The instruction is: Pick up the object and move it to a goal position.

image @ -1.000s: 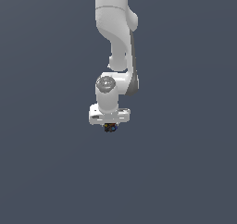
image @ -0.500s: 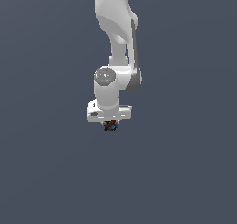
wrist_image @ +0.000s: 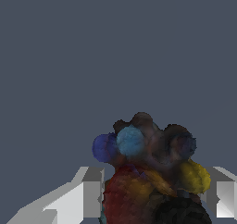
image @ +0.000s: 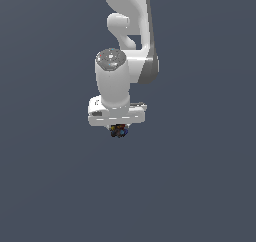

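Observation:
The object [image: 119,131] is a tiny dark lumpy cluster with red, blue and yellow specks, sitting just under the white gripper [image: 118,128] in the exterior view. In the wrist view the object [wrist_image: 148,172] fills the space between the two grey fingers [wrist_image: 88,190], showing blue, red and yellow lumps. The gripper is shut on it. The white arm rises from the gripper to the top of the exterior view. Only plain grey-blue background shows around the gripper; I see no goal marker.
The arm has shifted slightly toward the exterior view's left and its wrist link looks larger. The object stays held between the fingers.

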Controlling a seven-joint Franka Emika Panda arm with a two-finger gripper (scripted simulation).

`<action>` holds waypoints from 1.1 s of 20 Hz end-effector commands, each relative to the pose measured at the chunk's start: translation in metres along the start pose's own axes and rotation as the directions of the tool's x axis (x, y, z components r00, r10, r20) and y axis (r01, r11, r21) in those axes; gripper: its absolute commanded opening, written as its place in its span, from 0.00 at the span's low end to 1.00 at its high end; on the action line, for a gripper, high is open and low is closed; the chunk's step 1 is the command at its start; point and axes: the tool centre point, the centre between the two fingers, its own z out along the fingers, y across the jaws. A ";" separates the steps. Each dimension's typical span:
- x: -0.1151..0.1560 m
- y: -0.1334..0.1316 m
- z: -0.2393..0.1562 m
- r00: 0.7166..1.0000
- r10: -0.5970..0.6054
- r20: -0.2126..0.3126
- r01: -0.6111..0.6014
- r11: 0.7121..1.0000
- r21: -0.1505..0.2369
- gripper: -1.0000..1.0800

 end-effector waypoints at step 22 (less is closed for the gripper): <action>0.066 -0.001 -0.190 1.000 0.000 0.004 0.000 1.000 0.001 0.00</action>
